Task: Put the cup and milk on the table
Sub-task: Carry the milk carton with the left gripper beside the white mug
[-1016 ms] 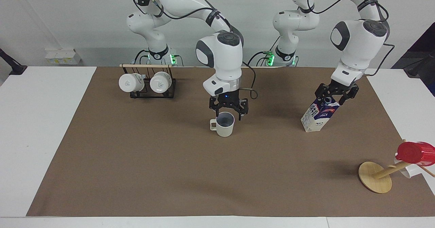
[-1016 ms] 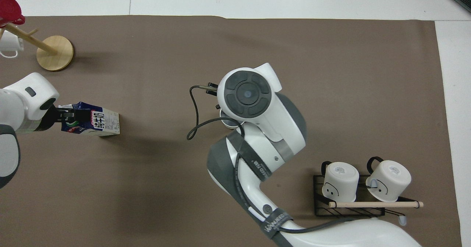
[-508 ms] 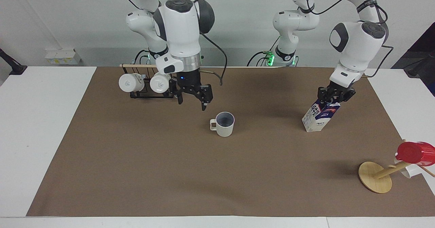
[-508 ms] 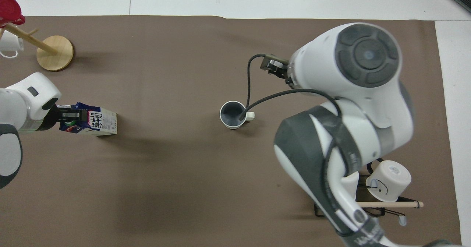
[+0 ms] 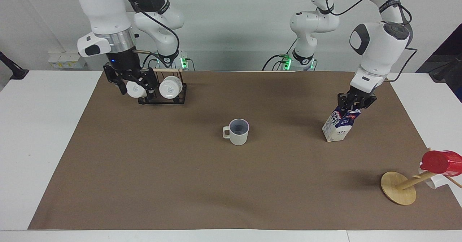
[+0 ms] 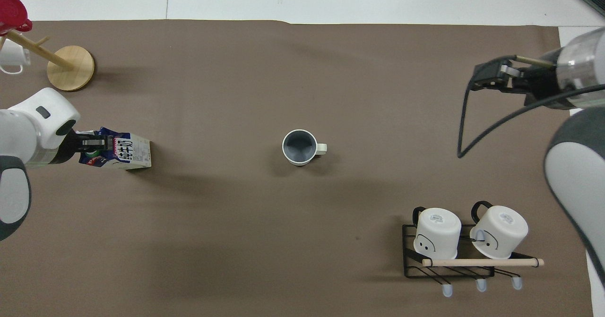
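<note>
The cup [image 5: 238,132] [image 6: 300,147], off-white with a grey-blue inside, stands upright by itself in the middle of the brown paper on the table [image 5: 180,184] [image 6: 283,71]. Its handle points toward the right arm's end. The milk [image 5: 337,128] [image 6: 130,152] stands on the paper toward the left arm's end, its base touching down. My left gripper [image 5: 354,103] [image 6: 92,143] is shut on the carton's gable top. Raised with nothing between its fingers, my right gripper [image 5: 130,86] [image 6: 489,76] hangs open over the right arm's end of the paper, by the mug rack.
A black wire rack [image 5: 162,98] [image 6: 449,270] holds two glossy white mugs near the right arm's base. An upright wooden stand [image 5: 399,188] [image 6: 71,67] with a red cup [image 5: 440,162] [image 6: 12,12] is at the left arm's end, farther from the robots than the milk.
My right gripper lifted away from the cup and swung up toward the mug rack. The left gripper closed on the milk's top, and the carton stands slightly more upright.
</note>
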Tool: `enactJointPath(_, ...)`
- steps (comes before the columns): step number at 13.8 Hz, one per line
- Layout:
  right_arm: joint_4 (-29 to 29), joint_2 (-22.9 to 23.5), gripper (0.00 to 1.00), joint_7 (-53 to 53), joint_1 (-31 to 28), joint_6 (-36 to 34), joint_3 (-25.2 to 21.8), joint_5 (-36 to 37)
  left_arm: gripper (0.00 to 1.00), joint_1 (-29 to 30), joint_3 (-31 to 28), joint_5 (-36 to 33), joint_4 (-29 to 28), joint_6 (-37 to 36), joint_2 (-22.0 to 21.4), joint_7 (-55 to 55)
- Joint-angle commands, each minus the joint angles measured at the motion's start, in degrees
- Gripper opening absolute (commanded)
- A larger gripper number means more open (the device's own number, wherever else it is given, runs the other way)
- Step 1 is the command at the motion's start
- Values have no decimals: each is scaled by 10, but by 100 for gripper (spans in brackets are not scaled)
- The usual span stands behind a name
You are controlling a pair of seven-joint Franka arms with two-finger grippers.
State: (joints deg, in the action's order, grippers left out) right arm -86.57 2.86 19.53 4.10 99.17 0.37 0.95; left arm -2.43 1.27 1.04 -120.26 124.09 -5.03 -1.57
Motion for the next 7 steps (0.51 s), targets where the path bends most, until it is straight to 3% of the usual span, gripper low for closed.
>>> enactJointPath(1, 4, -21, 100, -59, -33, -52, 3, -12, 41, -42, 0, -10, 42, -16, 21, -68)
enactJointPath(4, 37, -22, 100, -77, -52, -116, 2, -13, 41, -92, 0, -10, 48, -15, 21, -121)
enactJointPath(7, 33, -39, 100, -79, -53, -144, 2, -12, 41, -140, 0, -10, 49, -10, 21, -165)
